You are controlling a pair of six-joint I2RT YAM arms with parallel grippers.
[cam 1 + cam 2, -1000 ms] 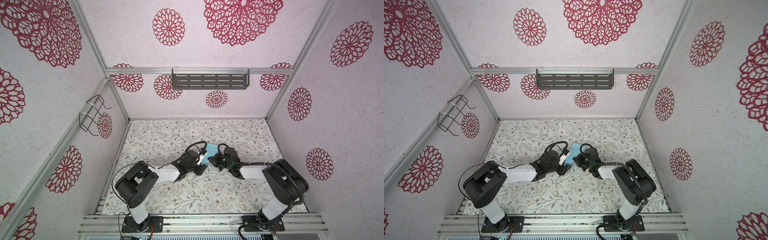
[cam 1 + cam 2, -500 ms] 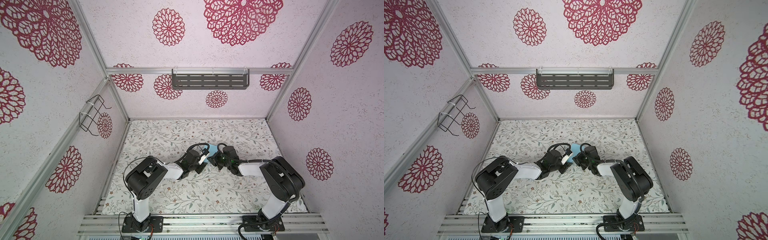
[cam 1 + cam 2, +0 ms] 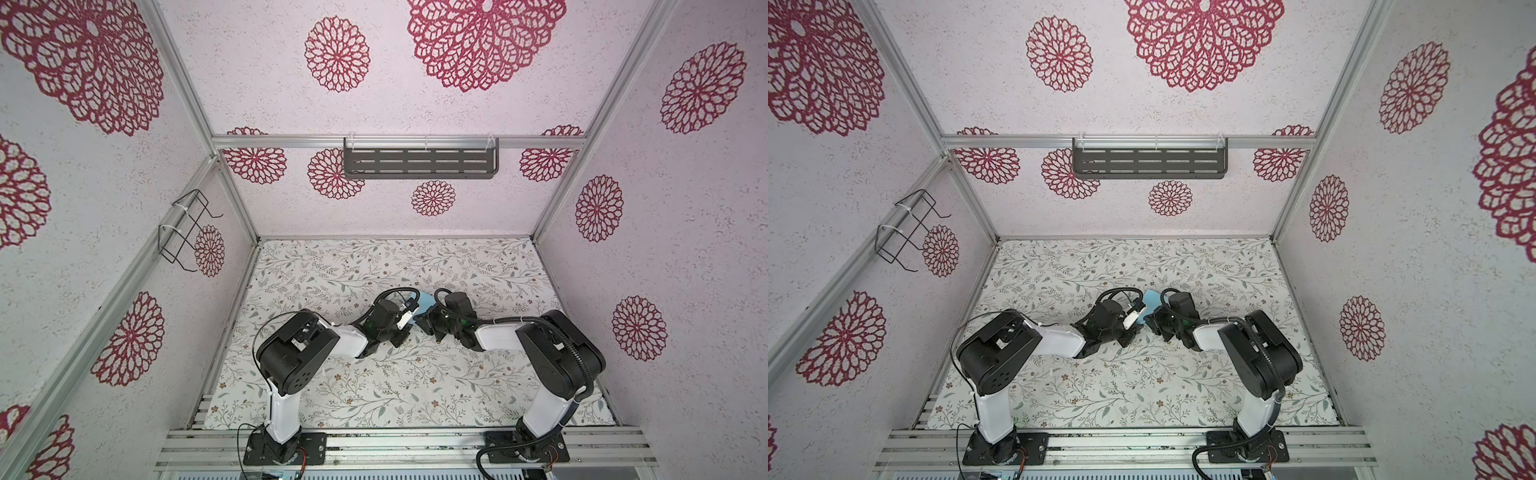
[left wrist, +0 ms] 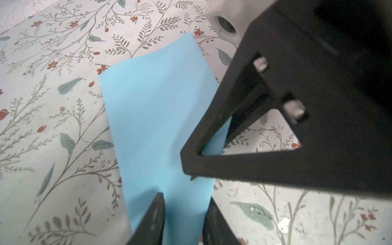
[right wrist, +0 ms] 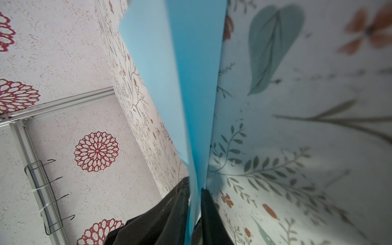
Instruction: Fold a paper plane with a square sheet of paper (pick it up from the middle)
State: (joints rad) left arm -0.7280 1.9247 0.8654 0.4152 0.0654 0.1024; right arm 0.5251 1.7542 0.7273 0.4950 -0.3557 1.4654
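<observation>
Left wrist view: square sheet of thin light-blue paper on the floral-patterned tabletop, far corner down at the surface, near end rising between the fingers of the left gripper. Those fingers stand apart, one on each side of the strip of blue in the gap; neither pad seen pressing. Sheet buckled along its length, shallow ridge running toward the fingers. Right wrist view: sheet passes edge-on through the narrow slot of the right gripper, two blue layers fanning out beyond the tips; fingers close on both sides, but whether they pinch it cannot be told. Left wrist view also has the right gripper's black finger frame overlapping one long edge; opposite long edge and both far edges free, bare table around them. Both top views: sheet shows only as a small blue patch between the two gripper heads, about mid-table. Open tabletop on every side; rosette-patterned walls and front aluminium rail well apart from it
</observation>
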